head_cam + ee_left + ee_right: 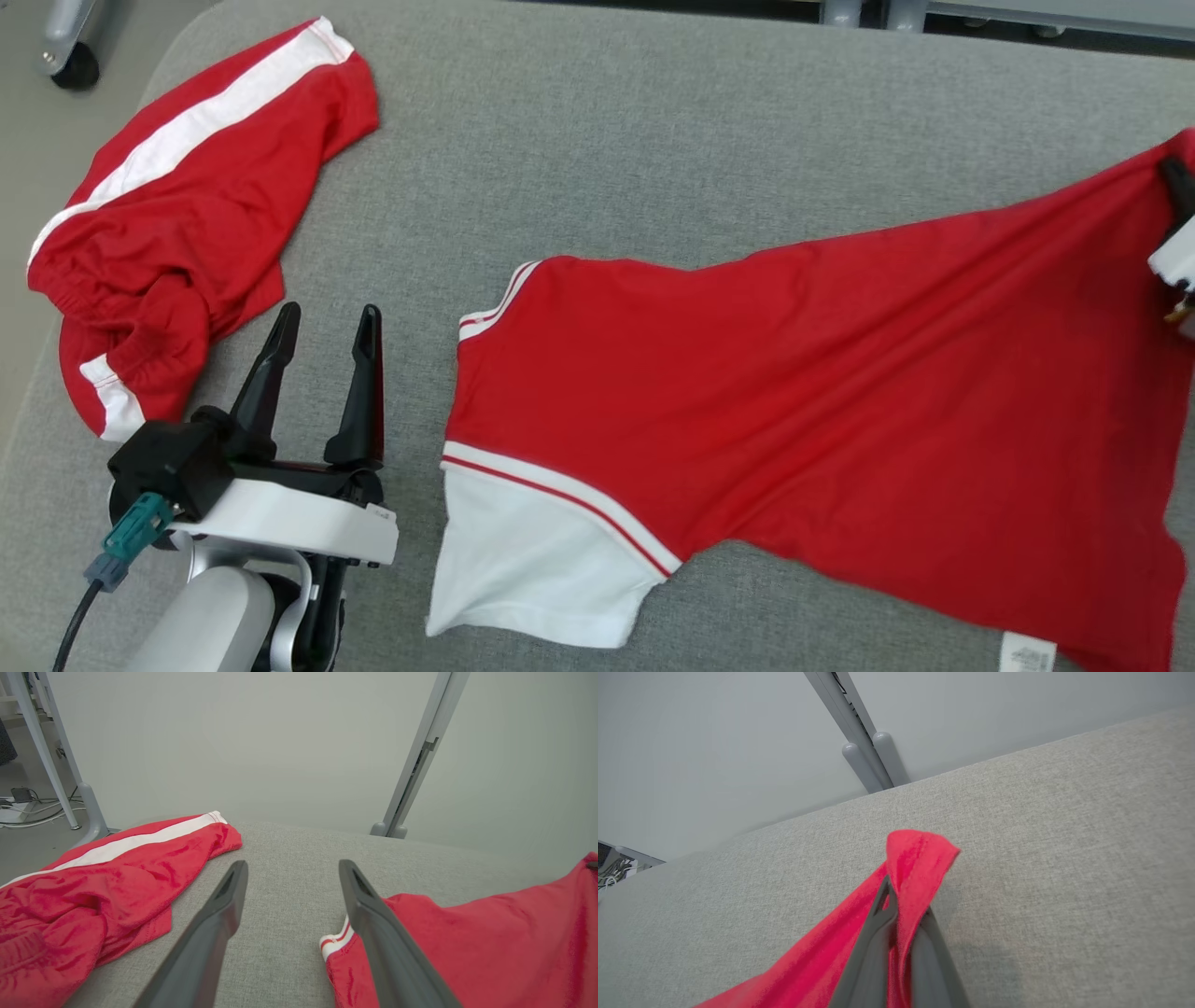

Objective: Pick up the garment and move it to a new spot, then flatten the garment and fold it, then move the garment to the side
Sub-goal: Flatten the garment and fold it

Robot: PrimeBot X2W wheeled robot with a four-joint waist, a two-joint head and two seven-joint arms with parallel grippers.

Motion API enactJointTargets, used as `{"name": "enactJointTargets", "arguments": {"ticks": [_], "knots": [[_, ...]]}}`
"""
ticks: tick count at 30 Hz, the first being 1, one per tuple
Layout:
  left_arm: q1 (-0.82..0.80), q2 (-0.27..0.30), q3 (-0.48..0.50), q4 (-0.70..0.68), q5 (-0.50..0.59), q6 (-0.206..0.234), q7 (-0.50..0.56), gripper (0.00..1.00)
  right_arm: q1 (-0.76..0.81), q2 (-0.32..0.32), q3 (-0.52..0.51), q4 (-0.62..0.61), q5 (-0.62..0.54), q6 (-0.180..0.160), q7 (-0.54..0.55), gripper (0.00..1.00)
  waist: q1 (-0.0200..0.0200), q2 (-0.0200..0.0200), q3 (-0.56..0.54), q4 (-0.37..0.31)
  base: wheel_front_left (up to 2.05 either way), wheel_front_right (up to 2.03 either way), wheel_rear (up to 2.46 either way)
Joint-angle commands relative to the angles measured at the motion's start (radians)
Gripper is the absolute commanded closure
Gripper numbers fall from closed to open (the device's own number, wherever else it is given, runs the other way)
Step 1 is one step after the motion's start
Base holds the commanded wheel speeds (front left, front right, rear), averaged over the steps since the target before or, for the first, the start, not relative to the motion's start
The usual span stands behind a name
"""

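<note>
A grey fabric-covered surface (653,140) is spread across the head view. Most of its right half is taken up by the red shirt (840,392), which is laid out from the middle to the right edge, with its white sleeve (532,560) (set off by a red and white band) lying flat at the near left end. The shirt's far right corner is drawn up off the surface, and the cloth is pulled into long folds toward that corner. A pair of red shorts (187,215) with a white side stripe is bunched at the far left of the surface, well apart from the shirt. The left gripper (329,313) is held between the two garments, its fingers spread wide with nothing between them. The right gripper (903,900) is clamped on the shirt's raised corner, a fold of red cloth being pinched between its fingers. A small white label (1027,653) is seen at the shirt's near hem.
</note>
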Motion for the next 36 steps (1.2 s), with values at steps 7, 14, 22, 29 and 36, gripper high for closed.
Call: {"name": "enactJointTargets", "arguments": {"ticks": [7, 14, 22, 29, 36], "knots": [[-0.053, -0.026, -0.010, 0.027, 0.010, -0.021, -0.015, 0.00, -0.159, -0.070, 0.038, 0.104, -0.015, 0.002, -0.039, 0.76, 0.0000, -0.0001, 0.062, 0.068, 0.00, 0.00, 0.00], [-0.032, -0.026, -0.003, 0.059, 0.004, -0.024, -0.022, 0.00, -0.161, -0.054, 0.085, 0.212, -0.016, 0.002, -0.085, 0.00, 0.0000, -0.0001, -0.010, 0.040, 0.00, 0.00, 0.00], [0.023, 0.001, 0.017, 0.072, -0.010, -0.007, -0.018, 0.00, -0.019, -0.021, 0.213, 0.106, 0.057, 0.002, -0.225, 0.00, 0.0000, -0.0001, -0.163, -0.044, 0.00, 0.00, 0.00], [0.114, 0.036, 0.049, 0.072, -0.024, 0.018, -0.020, 0.00, 0.159, -0.024, 0.334, -0.087, 0.115, 0.002, -0.403, 0.00, 0.0000, -0.0001, -0.296, -0.137, 0.00, 0.00, 0.00], [0.191, 0.047, 0.069, 0.039, -0.025, 0.032, -0.026, 0.00, 0.340, -0.035, 0.336, -0.204, 0.064, 0.002, -0.521, 0.00, 0.0000, -0.0001, -0.362, -0.177, 0.00, 0.00, 0.00]]}}
